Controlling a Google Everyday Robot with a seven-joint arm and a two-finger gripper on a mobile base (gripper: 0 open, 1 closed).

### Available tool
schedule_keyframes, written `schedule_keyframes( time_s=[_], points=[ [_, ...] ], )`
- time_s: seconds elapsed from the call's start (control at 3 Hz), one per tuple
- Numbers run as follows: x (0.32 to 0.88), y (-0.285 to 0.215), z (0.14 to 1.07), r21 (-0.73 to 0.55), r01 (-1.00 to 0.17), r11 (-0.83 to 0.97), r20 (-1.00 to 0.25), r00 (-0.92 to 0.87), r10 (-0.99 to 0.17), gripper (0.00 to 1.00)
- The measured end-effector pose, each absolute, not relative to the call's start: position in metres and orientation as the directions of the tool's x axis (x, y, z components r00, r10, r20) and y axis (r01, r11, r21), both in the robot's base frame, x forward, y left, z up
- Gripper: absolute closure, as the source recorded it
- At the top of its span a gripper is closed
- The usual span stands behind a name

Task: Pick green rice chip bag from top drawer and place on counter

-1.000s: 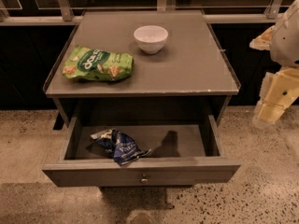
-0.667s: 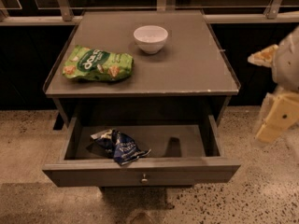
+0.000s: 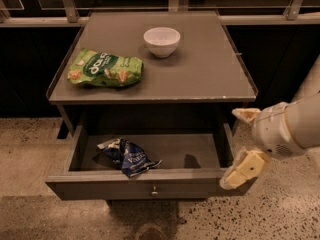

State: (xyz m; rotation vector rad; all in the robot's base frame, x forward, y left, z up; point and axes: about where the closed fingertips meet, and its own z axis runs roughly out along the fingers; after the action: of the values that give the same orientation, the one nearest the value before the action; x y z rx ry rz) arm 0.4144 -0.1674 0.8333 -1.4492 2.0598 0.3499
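Note:
The green rice chip bag (image 3: 128, 157), a small dark blue foil bag with white lettering, lies in the left half of the open top drawer (image 3: 140, 187). The drawer is pulled out below the counter (image 3: 200, 69), and its front panel has a small round knob. My gripper (image 3: 241, 145) is at the drawer's right end, over its right wall, well to the right of the bag. Its two cream fingers (image 3: 245, 116) stand wide apart and hold nothing.
A larger bright green snack bag (image 3: 105, 69) lies on the counter's left side. A white bowl (image 3: 161, 41) stands at the counter's back middle. A railing and dark panels run behind the cabinet. Speckled floor surrounds it.
My gripper has moved left and down from beside the counter's right edge to the drawer's right end. The bags and bowl have not moved.

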Motion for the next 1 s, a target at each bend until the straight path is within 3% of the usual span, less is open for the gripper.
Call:
schedule_keyframes(
  time_s=[0.67, 1.0],
  points=[
    [0.431, -0.167, 0.810, -0.113, -0.883, 0.456, -0.676, -0.267, -0.687, 0.00],
    [0.440, -0.149, 0.763, 0.004, -0.870, 0.493, -0.742, -0.333, -0.581, 0.00]
  ],
)
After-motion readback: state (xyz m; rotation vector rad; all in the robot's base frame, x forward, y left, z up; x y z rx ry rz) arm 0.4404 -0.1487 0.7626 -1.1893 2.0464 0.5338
